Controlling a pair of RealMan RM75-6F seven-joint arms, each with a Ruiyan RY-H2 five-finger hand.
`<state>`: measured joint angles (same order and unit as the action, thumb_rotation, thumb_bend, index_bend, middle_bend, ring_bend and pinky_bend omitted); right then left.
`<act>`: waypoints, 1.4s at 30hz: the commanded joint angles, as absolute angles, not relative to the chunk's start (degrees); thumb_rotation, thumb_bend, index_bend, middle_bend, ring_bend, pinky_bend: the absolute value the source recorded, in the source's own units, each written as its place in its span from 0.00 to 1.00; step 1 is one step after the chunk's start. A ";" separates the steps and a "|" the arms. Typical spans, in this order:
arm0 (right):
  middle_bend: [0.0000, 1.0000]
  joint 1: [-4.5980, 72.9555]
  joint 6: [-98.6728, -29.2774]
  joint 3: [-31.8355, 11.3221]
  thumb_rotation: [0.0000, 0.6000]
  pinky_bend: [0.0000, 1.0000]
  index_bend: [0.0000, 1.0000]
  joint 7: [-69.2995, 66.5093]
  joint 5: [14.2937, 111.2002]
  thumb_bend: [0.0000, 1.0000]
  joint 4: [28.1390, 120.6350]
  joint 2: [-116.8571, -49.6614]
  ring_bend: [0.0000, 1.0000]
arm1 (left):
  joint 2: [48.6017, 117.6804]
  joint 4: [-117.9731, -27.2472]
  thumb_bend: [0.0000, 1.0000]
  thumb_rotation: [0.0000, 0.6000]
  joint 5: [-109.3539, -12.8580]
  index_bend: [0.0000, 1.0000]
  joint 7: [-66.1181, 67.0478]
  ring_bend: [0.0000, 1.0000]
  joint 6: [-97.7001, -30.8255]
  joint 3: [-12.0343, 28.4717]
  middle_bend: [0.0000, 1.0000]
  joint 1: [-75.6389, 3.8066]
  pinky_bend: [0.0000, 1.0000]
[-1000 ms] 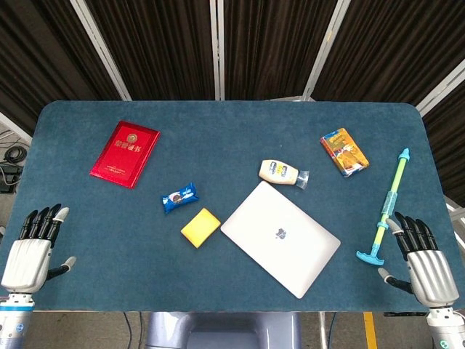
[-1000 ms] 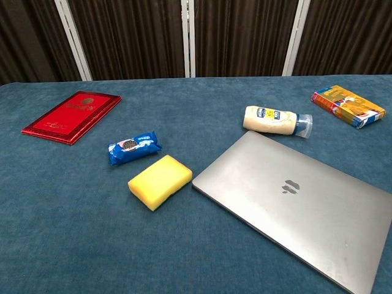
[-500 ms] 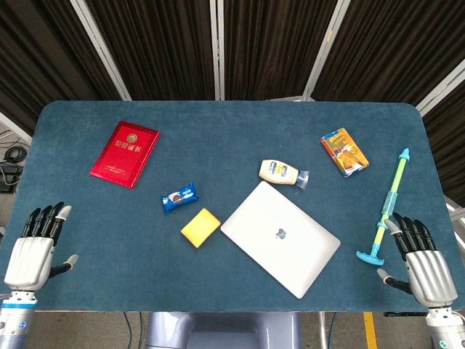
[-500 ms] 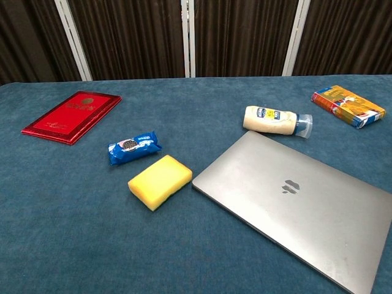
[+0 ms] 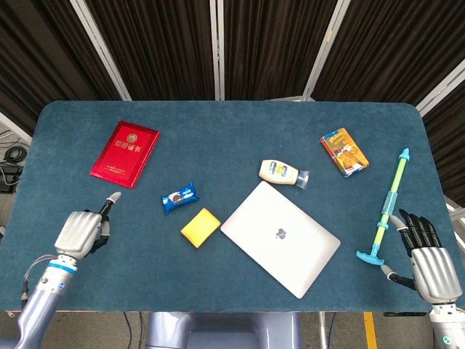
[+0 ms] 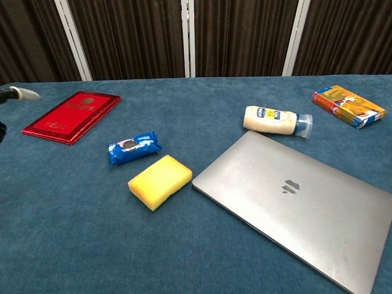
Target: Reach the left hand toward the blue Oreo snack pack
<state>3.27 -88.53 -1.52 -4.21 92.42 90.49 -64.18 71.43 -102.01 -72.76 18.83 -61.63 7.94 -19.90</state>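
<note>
I see a wide table (image 5: 240, 120) covered in dark blue cloth, with dark pleated curtains (image 5: 160, 47) split by pale uprights behind it. The biggest thing on it is a closed silver laptop (image 5: 280, 238), lying at an angle right of centre. A red booklet (image 5: 125, 153) lies far left, and a green and blue stick tool (image 5: 385, 209) lies along the right edge. A yellow sponge (image 5: 200, 227) sits just beside the laptop's left corner. An orange and blue snack box (image 5: 344, 152) lies toward the far right, and a cream squeeze bottle (image 5: 283, 173) lies on its side near the laptop's far edge. The blue Oreo snack pack (image 5: 179, 197) lies just beyond the sponge, left of centre.

Compared with a second ago, my left hand (image 5: 83, 231) has come inward over the cloth from the near left corner; it holds nothing, most fingers curled in, one stretched toward the booklet, well apart from the pack. My right hand (image 5: 429, 258) has barely shifted at the near right corner, fingers spread and empty, just beside the stick tool's foot.
</note>
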 commanded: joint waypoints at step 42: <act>0.00 2.92 -89.47 -2.06 1.00 0.00 0.07 -6.92 91.88 0.07 90.32 -63.15 0.00 | 84.84 -94.27 0.88 1.00 -36.03 0.00 37.93 0.67 -51.88 5.26 0.71 -47.75 0.52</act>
